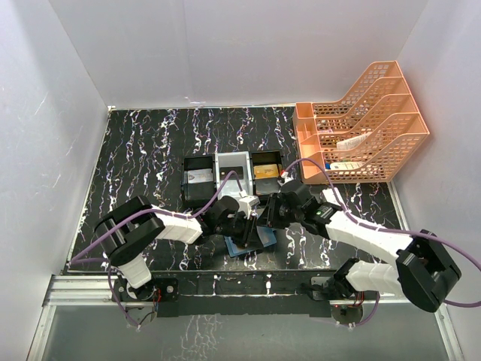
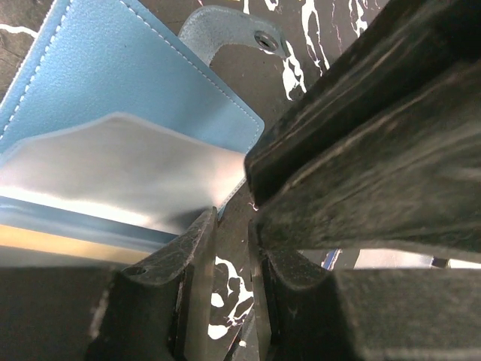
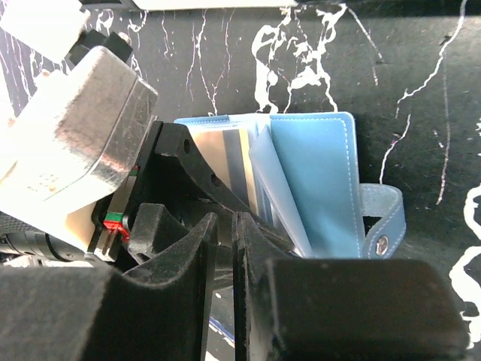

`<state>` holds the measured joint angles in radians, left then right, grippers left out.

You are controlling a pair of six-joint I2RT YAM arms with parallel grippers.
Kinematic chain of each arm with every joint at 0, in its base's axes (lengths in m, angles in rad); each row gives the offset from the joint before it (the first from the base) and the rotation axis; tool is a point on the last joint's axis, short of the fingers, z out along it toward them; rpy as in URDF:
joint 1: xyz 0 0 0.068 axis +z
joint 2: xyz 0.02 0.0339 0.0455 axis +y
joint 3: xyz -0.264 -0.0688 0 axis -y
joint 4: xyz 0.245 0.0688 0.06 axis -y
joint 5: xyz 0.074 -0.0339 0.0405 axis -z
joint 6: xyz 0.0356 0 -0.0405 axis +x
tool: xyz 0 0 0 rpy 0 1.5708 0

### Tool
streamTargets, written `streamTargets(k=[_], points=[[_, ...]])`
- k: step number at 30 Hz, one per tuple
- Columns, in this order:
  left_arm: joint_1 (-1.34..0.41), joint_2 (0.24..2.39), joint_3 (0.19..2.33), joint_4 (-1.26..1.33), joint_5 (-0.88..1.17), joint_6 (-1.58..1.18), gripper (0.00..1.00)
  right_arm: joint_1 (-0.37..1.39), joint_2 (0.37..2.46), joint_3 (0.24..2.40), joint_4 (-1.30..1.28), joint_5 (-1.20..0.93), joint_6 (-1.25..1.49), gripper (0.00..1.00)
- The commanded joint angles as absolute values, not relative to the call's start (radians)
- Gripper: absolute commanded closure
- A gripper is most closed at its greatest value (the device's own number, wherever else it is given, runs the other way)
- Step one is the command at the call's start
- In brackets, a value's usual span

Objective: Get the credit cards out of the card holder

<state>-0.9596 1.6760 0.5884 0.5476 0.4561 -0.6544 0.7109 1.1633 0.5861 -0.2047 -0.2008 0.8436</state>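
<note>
1. Top view: left gripper (image 1: 245,224) and right gripper (image 1: 264,219) meet over the open card holder (image 1: 249,244), toward the table's (image 1: 150,158) near edge.
2. Left wrist: card (image 2: 128,173) holder's pale inner flap lies ahead-left, its corner at the nearly closed jaws; grip unclear.
3. Right wrist: jaws almost together at the card holder's near edge; the holder's pale inner flap runs lengthways away.

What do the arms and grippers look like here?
The left arm and right arm have white links between bulky black joints, with purple cables looped alongside. The left gripper and right gripper have black scuffed fingers; the left's silver-white housing carries small green and red marks.
</note>
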Motion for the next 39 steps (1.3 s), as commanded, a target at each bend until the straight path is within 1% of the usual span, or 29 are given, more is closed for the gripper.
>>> streamTargets(k=[1, 7, 11, 13, 14, 16, 18, 21, 23, 24, 25, 26, 30, 33, 39], points=[[-0.966, 1.668, 0.599, 0.524, 0.434, -0.631, 0.77, 0.707, 1.205, 0.581, -0.104, -0.276, 0.829, 0.88], [-0.965, 1.649, 0.592, 0.520, 0.426, -0.632, 0.78, 0.707, 1.286, 0.575, -0.085, -0.240, 0.834, 0.88], [-0.966, 1.596, 0.586, 0.492, 0.406, -0.626, 0.77, 0.707, 1.337, 0.594, -0.121, -0.184, 0.829, 0.88], [-0.966, 1.538, 0.572, 0.467, 0.388, -0.624, 0.73, 0.707, 1.351, 0.597, -0.127, -0.172, 0.823, 0.88], [-0.965, 1.497, 0.568, 0.445, 0.373, -0.620, 0.69, 0.707, 1.356, 0.595, -0.121, -0.176, 0.819, 0.88], [-0.965, 1.405, 0.561, 0.391, 0.336, -0.609, 0.63, 0.707, 1.361, 0.583, -0.103, -0.191, 0.817, 0.87], [-0.964, 1.315, 0.576, 0.288, 0.293, -0.569, 0.58, 0.707, 1.357, 0.571, -0.082, -0.207, 0.820, 0.85], [-0.958, 1.232, 0.585, 0.152, 0.215, -0.539, 0.57, 0.706, 1.344, 0.552, -0.058, -0.222, 0.825, 0.83], [-0.946, 1.205, 0.568, 0.111, 0.181, -0.553, 0.57, 0.707, 1.341, 0.543, -0.041, -0.236, 0.825, 0.82], [-0.939, 1.200, 0.556, 0.102, 0.166, -0.568, 0.55, 0.707, 1.340, 0.540, -0.032, -0.243, 0.826, 0.81], [-0.933, 1.202, 0.546, 0.093, 0.148, -0.590, 0.50, 0.707, 1.340, 0.538, -0.023, -0.252, 0.828, 0.81], [-0.926, 1.208, 0.538, 0.085, 0.131, -0.616, 0.48, 0.707, 1.341, 0.534, -0.014, -0.260, 0.831, 0.80], [-0.917, 1.253, 0.517, 0.110, 0.123, -0.696, 0.48, 0.709, 1.347, 0.518, 0.051, -0.324, 0.834, 0.79], [-0.917, 1.276, 0.514, 0.128, 0.112, -0.729, 0.52, 0.710, 1.364, 0.515, 0.071, -0.345, 0.836, 0.79], [-0.917, 1.304, 0.518, 0.099, 0.082, -0.728, 0.57, 0.734, 1.401, 0.525, 0.083, -0.363, 0.824, 0.77]])
